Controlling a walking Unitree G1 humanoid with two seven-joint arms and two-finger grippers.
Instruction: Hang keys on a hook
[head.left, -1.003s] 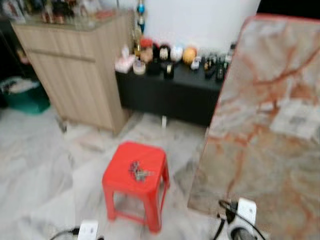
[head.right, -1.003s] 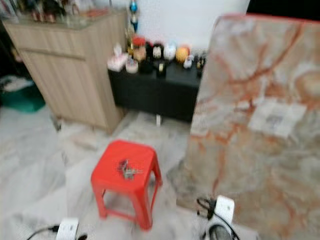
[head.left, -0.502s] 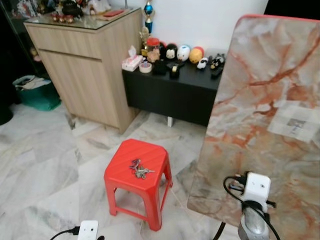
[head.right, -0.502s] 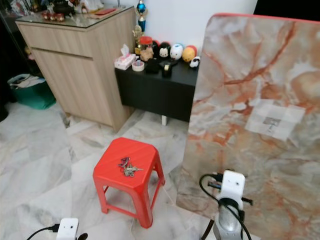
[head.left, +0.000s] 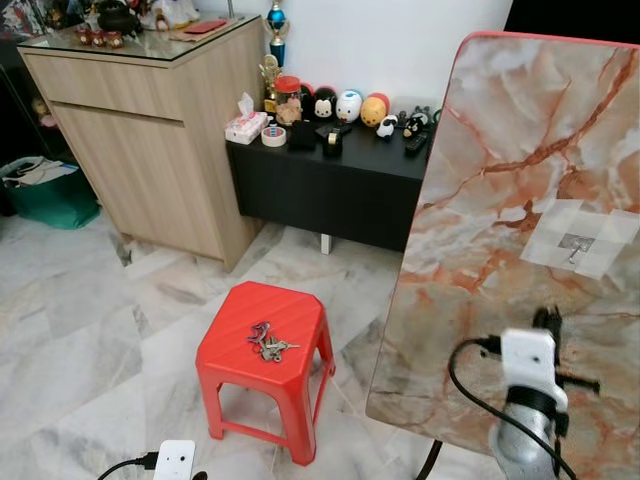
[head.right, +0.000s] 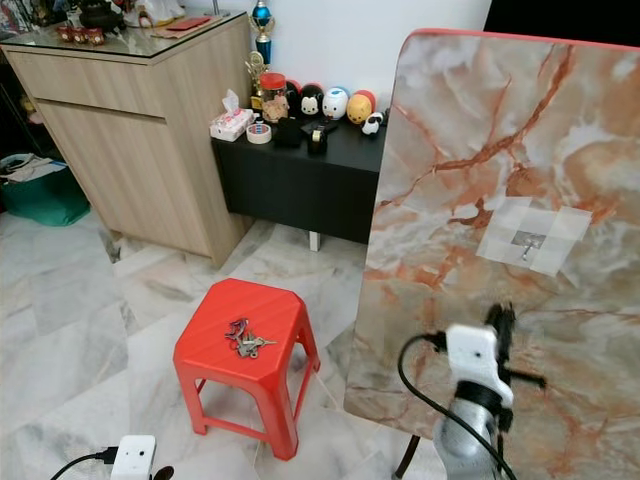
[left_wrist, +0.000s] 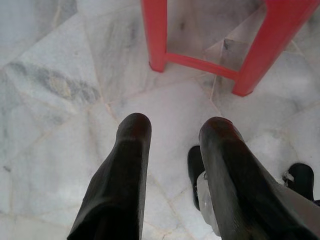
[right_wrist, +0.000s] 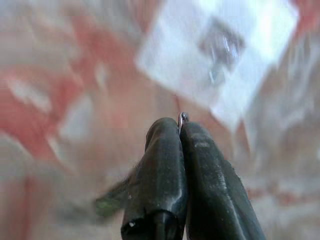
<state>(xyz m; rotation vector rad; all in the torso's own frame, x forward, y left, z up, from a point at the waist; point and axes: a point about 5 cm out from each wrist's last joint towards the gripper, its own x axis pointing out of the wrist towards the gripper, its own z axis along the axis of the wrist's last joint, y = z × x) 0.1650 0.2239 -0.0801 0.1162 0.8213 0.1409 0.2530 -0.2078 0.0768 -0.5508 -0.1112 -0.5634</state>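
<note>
marble floor, red plastic stool holding metal keys. right gripper pinched on thin ring, facing hook on marble panel. left gripper apart.

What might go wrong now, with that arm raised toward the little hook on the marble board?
1. The right gripper has its jaws shut with only a sliver of a metal piece showing at the tips; so slight a hold might slip.
2. The hook is tiny and blurred in the right wrist view, so the aim may miss.
3. A bunch of keys lies on the red stool, perhaps left behind.
</note>
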